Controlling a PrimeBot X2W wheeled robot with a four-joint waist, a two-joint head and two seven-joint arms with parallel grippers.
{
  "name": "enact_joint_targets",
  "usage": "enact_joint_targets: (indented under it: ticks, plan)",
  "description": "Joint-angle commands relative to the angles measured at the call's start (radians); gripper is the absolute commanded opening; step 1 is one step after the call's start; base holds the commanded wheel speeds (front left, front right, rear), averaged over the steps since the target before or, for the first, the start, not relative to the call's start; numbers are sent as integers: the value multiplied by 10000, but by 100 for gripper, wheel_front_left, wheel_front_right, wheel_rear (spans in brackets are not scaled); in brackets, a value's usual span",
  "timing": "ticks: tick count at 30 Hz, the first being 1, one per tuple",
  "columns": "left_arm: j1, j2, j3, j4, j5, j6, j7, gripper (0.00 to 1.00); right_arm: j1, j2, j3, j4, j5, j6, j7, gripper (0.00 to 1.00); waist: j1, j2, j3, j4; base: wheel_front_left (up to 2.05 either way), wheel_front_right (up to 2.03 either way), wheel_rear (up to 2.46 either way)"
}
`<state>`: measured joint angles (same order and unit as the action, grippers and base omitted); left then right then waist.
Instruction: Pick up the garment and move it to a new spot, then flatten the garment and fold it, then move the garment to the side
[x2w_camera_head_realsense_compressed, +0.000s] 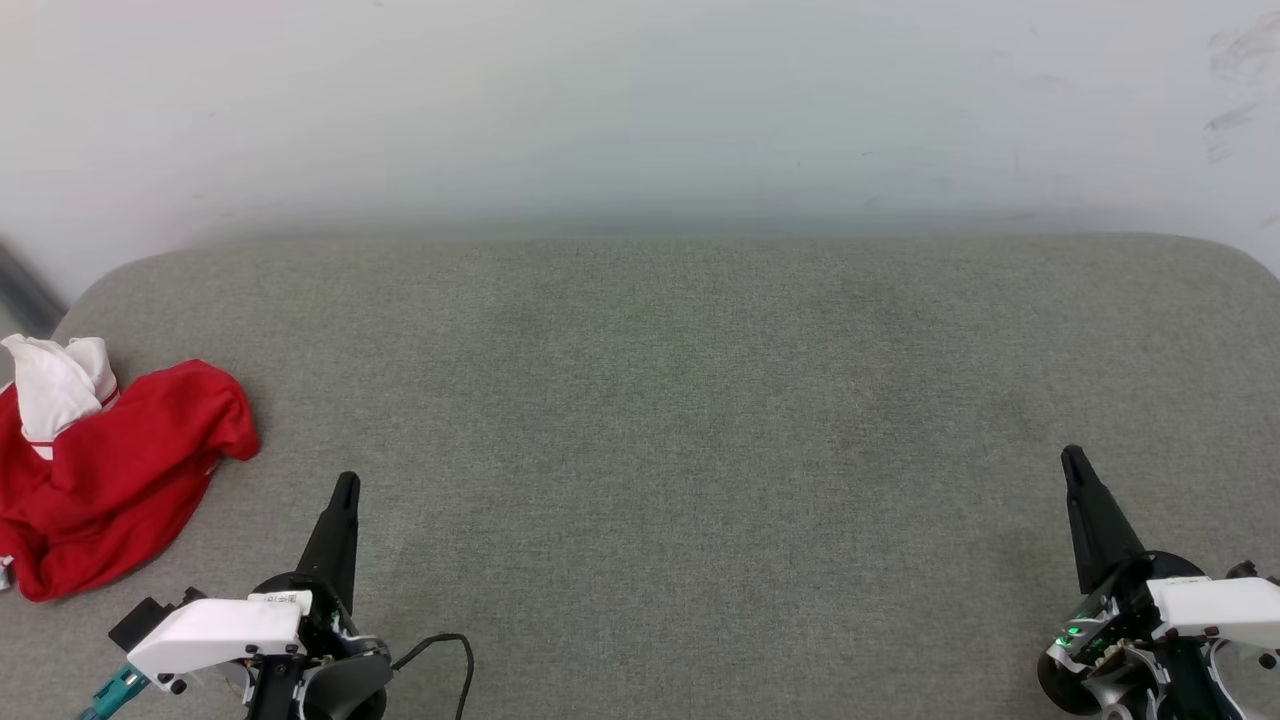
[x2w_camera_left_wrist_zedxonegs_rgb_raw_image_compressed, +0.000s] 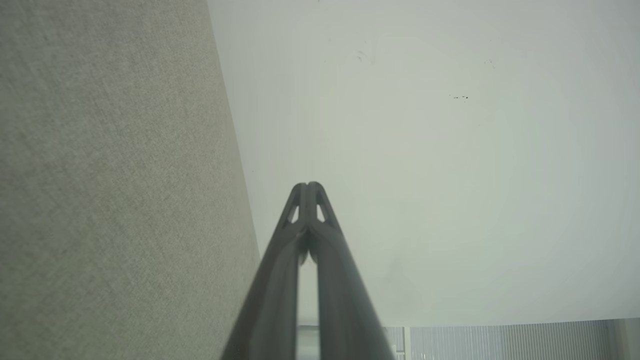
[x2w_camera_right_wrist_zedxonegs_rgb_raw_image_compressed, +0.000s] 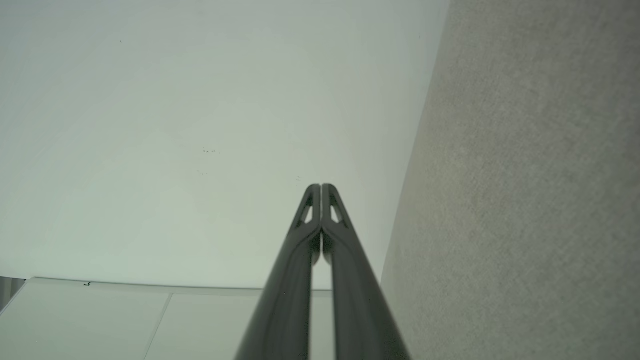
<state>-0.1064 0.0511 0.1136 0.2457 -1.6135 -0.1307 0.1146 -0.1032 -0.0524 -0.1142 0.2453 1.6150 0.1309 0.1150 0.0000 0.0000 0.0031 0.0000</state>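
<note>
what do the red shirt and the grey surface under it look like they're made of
The garment: soft matte cloth, probably a knit jersey; it slumps in loose rounded folds with no shine. The grey surface: matte woven upholstery-type fabric, going by its fine flecked weave; the rounded corners suggest padding beneath, though that is unclear.

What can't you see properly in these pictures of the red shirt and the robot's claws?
- Red shirt: in the head view, the picture's left edge cuts it off, and its own crumpled folds hide any print.
- Left claw and right claw: in the head view, the bottom edge cuts off the arms behind them.
- Dark specks: in the left wrist view, too small to identify.
</note>
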Motion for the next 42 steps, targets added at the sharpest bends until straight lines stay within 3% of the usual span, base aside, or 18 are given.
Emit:
enact_joint_targets:
  ticks: [1,42]
  plan:
    - [-70,-9,15,4,15,-26,13,0,-122,36,5,6,-44,-3,5,0,0,0,0,0,0,0,0]
    - [-70,-9,13,4,14,-26,12,0,-122,36,5,6,-43,-3,4,0,0,0,0,0,0,0,0]
